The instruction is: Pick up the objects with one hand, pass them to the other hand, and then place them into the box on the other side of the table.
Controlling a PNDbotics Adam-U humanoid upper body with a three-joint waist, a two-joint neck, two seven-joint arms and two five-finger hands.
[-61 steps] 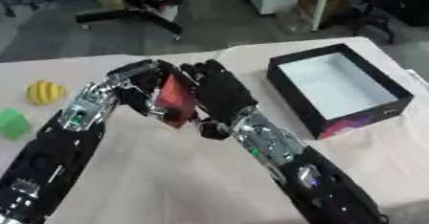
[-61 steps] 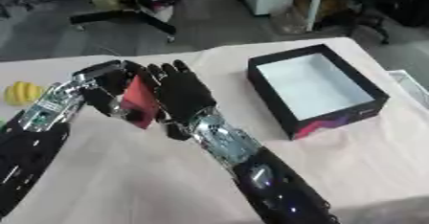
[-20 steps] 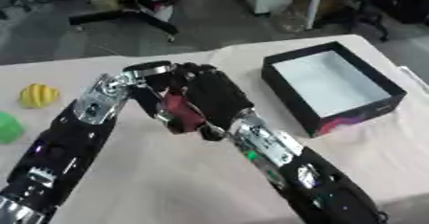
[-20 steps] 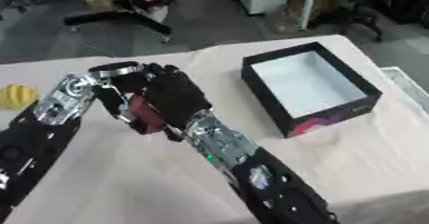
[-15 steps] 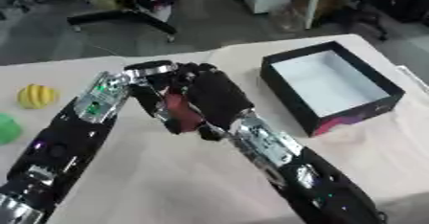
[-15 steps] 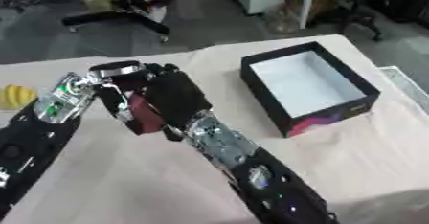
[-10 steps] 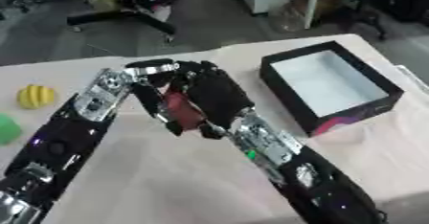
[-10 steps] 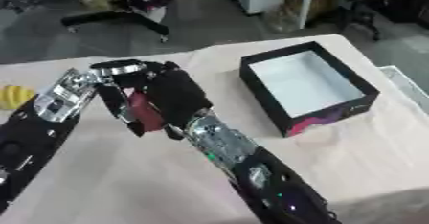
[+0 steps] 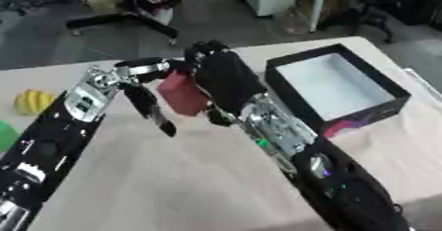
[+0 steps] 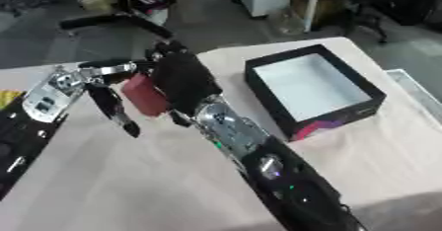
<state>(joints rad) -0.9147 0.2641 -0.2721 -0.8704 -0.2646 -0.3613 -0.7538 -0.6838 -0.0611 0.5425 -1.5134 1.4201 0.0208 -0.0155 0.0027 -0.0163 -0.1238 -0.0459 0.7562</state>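
Red block [image 9: 183, 94] against right hand [image 9: 226, 79]

No readable text, labels or numbers anywhere (the box [image 9: 337, 89] bears only a colourful patch)

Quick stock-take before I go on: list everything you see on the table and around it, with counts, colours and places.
Red block: one, red, held up between the two hands, above the table's middle.
Box: one, black outside with a pale inside and a pink patch on its near corner, open and empty, right side of the table.
Yellow object: one, yellow, rounded, left edge of the table.
Green object: one, green, cut off by the left edge.
Table: one, beige cover.
Left hand: fingers straight, beside the block.
Right hand: against the block's right side; its grip is hidden.
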